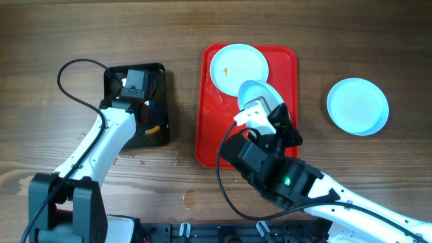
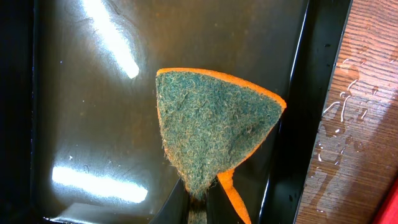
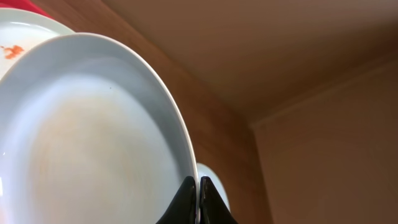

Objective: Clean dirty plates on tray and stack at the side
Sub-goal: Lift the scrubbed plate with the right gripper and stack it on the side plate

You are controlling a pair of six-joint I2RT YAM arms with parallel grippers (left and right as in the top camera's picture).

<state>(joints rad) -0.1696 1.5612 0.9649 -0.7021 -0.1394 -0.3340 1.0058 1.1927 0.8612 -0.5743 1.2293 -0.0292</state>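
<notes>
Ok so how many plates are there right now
3. A smeared plate lies on the red tray; a second plate, tilted, is gripped by the right end effector over the tray; a third plate sits on the table beside it. None seems hidden.

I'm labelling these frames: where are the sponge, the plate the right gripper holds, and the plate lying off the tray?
sponge [image 2: 214,130]: left wrist view, middle of its green scrub face.
held plate [image 3: 87,143]: right wrist view, its inner face.
side plate [image 1: 358,106]: overhead view, its centre.
</notes>
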